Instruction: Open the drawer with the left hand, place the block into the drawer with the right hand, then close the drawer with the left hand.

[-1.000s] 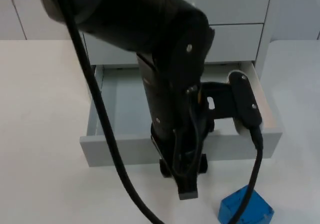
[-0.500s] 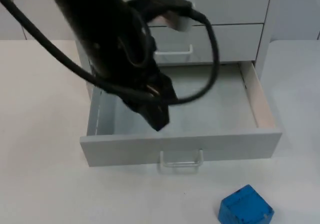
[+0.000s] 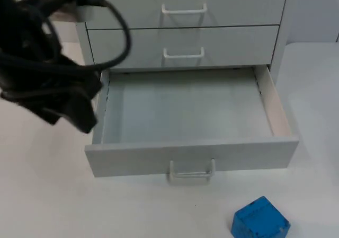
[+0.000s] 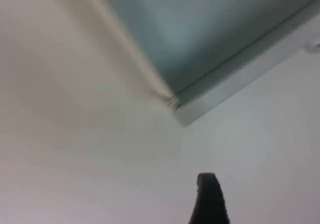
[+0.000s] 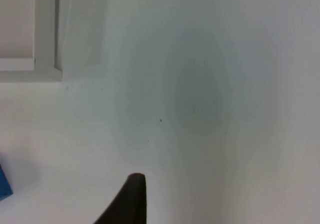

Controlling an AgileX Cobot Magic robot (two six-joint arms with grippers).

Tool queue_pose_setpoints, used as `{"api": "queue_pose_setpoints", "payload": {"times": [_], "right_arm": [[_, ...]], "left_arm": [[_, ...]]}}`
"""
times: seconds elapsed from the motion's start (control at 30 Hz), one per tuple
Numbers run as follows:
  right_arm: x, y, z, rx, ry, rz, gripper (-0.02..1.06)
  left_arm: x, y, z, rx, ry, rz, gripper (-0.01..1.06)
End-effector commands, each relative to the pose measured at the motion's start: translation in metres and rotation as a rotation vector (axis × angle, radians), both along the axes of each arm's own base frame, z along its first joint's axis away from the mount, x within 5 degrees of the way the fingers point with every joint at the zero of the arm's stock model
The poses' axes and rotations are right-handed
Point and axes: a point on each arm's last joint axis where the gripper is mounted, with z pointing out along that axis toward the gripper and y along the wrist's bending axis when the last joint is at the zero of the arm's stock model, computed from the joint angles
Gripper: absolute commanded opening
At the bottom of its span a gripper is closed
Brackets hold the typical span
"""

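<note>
One step looks done: the bottom drawer of the white chest, a wide pale grey box [image 3: 190, 154], is pulled all the way out, and nothing is inside it. What changed: a sec ago the L arm was low over the drawer front, by the thin white wire handle [image 3: 192, 170]. Half a sec ago it was lifting over the drawer's inside. Now the left gripper [image 3: 77, 116] has swung off to the L side, above the white table top [image 3: 42, 195] next to the drawer's L wall, touching nothing. Can't tell if that pincer is apart or together, it's a dark lump from above. The small bright blue cube block [image 3: 259, 220] hasn't moved at all. It sits on the table in front of the drawer, toward its R end, not touching it. So the way is open, w/ no arm over the drawer or the block now. I think the R arm goes next: grab the block, lift it over the front wall, drop it in. The right gripper [image 5: 131, 201] hangs over bare table near the drawer's corner, holding nothing I can see. Can't tell if it's apart or together either. L arm waits, then has to push the drawer shut.
</note>
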Motion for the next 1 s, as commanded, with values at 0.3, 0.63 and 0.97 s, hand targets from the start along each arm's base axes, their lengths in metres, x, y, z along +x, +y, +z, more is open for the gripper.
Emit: {"api": "queue_pose_setpoints", "payload": {"times": [0.3,0.63,0.97], "right_arm": [[0.001,0.0,0.002,0.014,-0.017,-0.006,1.05],[0.001,0.002,0.002,0.032,-0.017,-0.009,1.05],[0.0,0.004,0.002,0.063,0.001,-0.006,1.05]], "left_arm": [[-0.027,0.063,0.007,0.098,-0.073,0.27,0.72],[-0.039,0.077,0.022,0.185,-0.155,0.408,1.02],[-0.059,0.076,0.047,0.104,-0.212,0.456,1.05]]}}
